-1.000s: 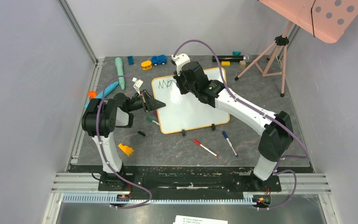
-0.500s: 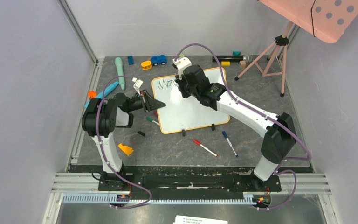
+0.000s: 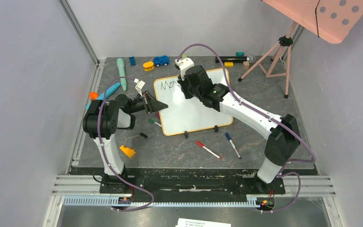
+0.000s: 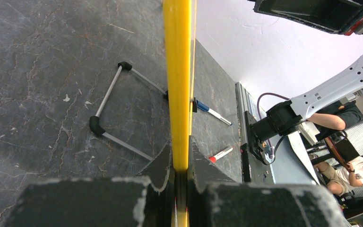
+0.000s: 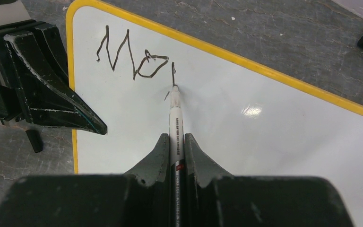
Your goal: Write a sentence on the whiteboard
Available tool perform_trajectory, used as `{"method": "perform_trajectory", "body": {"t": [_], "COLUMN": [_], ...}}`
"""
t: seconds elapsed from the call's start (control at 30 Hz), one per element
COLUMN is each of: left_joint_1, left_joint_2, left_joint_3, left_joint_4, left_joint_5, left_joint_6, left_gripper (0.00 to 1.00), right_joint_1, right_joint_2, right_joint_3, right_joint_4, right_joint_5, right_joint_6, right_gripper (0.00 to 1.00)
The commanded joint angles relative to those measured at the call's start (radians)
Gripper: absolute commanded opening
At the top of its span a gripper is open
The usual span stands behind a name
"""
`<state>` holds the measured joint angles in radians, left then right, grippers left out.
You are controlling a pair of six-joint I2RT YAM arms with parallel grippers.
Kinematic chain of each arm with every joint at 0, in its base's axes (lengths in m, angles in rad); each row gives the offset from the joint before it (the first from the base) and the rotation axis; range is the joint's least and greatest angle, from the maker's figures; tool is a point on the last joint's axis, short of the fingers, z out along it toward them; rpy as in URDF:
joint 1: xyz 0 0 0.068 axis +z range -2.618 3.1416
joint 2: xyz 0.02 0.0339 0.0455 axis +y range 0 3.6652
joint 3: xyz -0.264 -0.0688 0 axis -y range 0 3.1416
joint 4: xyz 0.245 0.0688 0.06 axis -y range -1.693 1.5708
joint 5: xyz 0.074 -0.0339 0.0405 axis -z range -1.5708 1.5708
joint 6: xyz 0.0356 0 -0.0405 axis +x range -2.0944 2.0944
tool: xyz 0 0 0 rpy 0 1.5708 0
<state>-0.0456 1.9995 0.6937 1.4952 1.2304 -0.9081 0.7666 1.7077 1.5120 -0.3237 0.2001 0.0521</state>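
right fingers (image 5: 153, 158) grip the marker (image 5: 175, 118), left fingers (image 4: 159, 166) clamp the whiteboard (image 5: 264, 142); i judge excess tip pressure could slip it, warping the sentence (image 5: 134, 59).

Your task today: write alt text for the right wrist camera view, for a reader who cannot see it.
The right pincer grips a white marker whose tip touches the whiteboard, at the foot of a short upright stroke just after the dark handwritten letters "Mo". At left, the left pincer clamps the board's yellow-framed edge.

Dark tabletop (image 3: 179, 153) carries whiteboard (image 3: 194, 113), red marker (image 3: 208, 150), blue marker (image 3: 232, 144), perhaps toy car (image 3: 160, 60).
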Motion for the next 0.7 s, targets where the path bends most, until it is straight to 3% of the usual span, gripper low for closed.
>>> {"method": "perform_trajectory", "body": {"t": [0.0, 0.67], "left_joint_1": [-0.001, 0.000], "left_joint_2": [-0.002, -0.001], "left_joint_3": [0.007, 0.011], "left_joint_4": [0.062, 0.062], "left_joint_5": [-0.009, -0.007], "left_joint_6": [0.118, 0.116], "left_gripper": [0.02, 0.02], "right_joint_1": [-0.013, -0.040], "right_joint_2": [0.027, 0.039], "right_joint_3": [0.068, 0.130], "right_joint_4": [-0.024, -0.022], "right_joint_5": [0.054, 0.016], "right_joint_6": [-0.005, -0.015], "right_gripper": [0.00, 0.00]}}
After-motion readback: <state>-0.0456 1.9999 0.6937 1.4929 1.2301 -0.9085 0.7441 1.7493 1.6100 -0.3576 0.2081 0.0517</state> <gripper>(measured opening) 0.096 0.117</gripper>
